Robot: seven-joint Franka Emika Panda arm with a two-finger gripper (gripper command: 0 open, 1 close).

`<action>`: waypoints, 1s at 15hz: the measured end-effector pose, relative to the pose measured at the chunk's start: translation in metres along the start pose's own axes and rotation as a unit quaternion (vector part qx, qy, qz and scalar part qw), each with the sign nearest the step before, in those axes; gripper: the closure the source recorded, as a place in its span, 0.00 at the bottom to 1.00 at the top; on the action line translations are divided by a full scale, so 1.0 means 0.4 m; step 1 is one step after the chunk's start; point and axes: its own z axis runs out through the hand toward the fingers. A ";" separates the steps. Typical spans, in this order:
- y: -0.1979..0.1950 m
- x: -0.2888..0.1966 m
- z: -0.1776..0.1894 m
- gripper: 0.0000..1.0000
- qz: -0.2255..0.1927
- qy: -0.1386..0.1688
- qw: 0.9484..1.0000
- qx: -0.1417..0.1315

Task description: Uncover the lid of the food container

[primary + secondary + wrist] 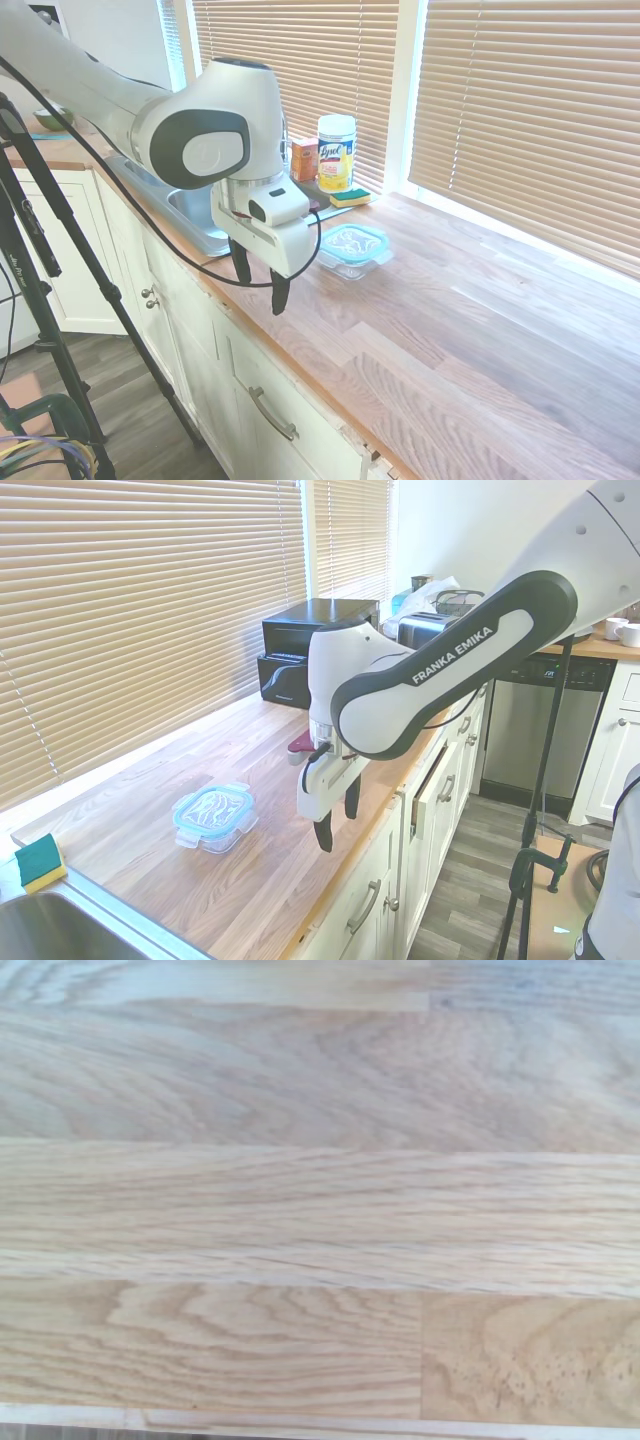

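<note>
Teal-rimmed lid (353, 241) seated flat on clear glass food container (350, 264), on counter.

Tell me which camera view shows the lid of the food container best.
The second exterior view: the lid lies unobstructed, its whole teal rim visible. In the first exterior view the gripper partly covers it. The wrist view shows only the wooden counter.

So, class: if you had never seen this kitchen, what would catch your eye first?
The big white arm reaching over the wooden counter, its open end effector hanging above the counter's front edge. Next, the small glass container with its teal-rimmed lid on, standing on the counter apart from the end effector, between it and the blinds.
</note>
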 end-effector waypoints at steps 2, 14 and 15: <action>0.000 0.000 0.002 0.00 0.000 -0.001 1.000 0.000; -0.252 -0.102 -0.096 0.00 -0.024 0.068 0.997 0.007; -0.299 -0.117 -0.099 0.00 -0.031 0.080 0.996 0.003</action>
